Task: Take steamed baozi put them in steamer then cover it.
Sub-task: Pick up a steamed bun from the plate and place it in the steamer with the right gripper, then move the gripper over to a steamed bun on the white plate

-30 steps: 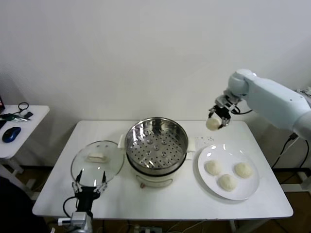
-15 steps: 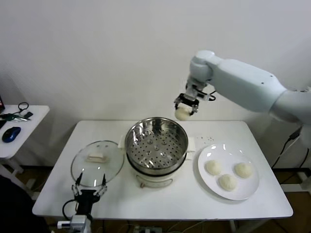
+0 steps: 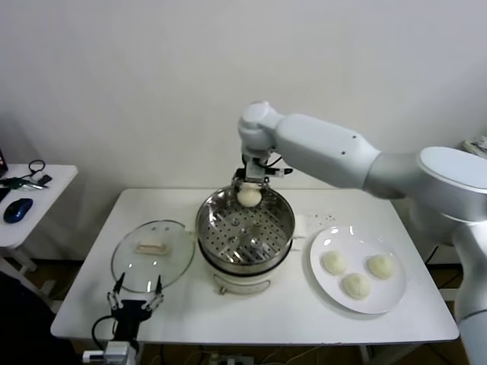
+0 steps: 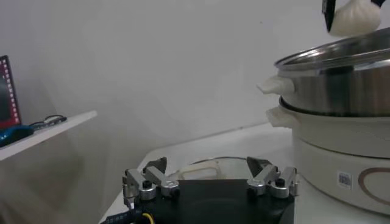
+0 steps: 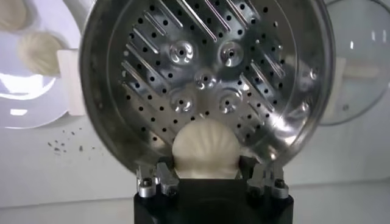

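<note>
My right gripper (image 3: 249,192) is shut on one off-white baozi (image 3: 249,196) and holds it over the far rim of the steel steamer (image 3: 245,228). In the right wrist view the baozi (image 5: 206,150) sits between the fingers above the perforated tray (image 5: 207,73). Three more baozi (image 3: 355,286) lie on the white plate (image 3: 327,285) to the right of the steamer. The glass cover (image 3: 152,254) with its cream handle lies flat on the table left of the steamer. My left gripper (image 3: 135,301) is open and empty near the table's front edge, just in front of the cover (image 4: 207,165).
A side table (image 3: 30,199) at the far left holds a blue mouse, scissors and other tools. A white wall stands close behind the table. Small dark crumbs (image 3: 326,217) lie behind the plate.
My right arm has swung left with the baozi, from above the plate's far side to over the steamer's far rim, and has come lower. The left gripper has barely moved.
</note>
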Controlling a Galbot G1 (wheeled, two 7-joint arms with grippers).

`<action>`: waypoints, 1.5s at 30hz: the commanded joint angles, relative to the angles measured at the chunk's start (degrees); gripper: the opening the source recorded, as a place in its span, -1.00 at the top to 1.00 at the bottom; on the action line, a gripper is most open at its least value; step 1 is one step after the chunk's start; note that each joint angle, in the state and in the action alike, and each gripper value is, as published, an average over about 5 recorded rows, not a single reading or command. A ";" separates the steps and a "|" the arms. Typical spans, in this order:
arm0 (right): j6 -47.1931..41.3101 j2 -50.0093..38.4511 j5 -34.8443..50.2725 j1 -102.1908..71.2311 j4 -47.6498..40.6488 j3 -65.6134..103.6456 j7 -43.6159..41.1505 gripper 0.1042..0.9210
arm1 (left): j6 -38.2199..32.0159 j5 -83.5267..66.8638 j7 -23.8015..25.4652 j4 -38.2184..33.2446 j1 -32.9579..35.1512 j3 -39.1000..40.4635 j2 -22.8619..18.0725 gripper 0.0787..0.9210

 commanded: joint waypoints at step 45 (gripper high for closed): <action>-14.40 -18.83 23.96 11.97 11.19 -8.49 6.32 -0.76 | 0.58 0.33 -0.07 -1.06 1.23 -0.44 0.28 -0.77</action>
